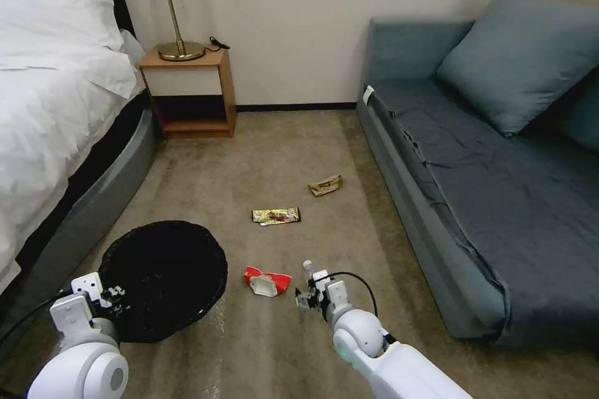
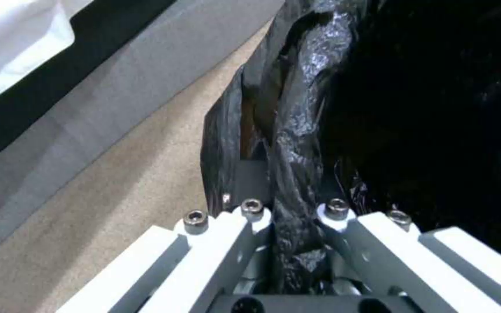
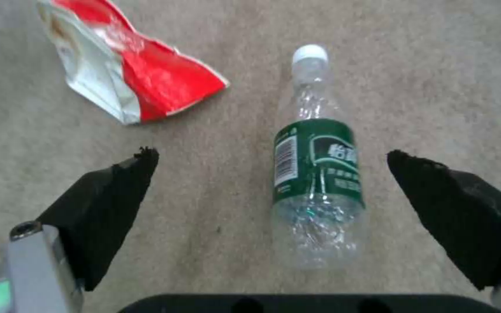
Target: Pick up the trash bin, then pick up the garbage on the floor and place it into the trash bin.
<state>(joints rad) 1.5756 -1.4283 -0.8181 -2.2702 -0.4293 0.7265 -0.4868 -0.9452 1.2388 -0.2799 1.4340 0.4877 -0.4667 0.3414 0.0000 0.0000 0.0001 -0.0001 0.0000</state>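
The trash bin, lined with a crinkly black bag, hangs low at the front left. My left gripper is shut on its near rim; the left wrist view shows the bag's fold pinched between the fingers. My right gripper is open just above the floor, with a clear bottle with a green label lying between its black pads and not touching them. The bottle's white cap pokes out beyond the right gripper. Other garbage lies on the carpet: a red-and-white wrapper, a gold-brown snack wrapper and crumpled tan paper.
A bed runs along the left and a blue-grey sofa along the right. A wooden nightstand with a lamp stands against the far wall. Open carpet lies between bed and sofa.
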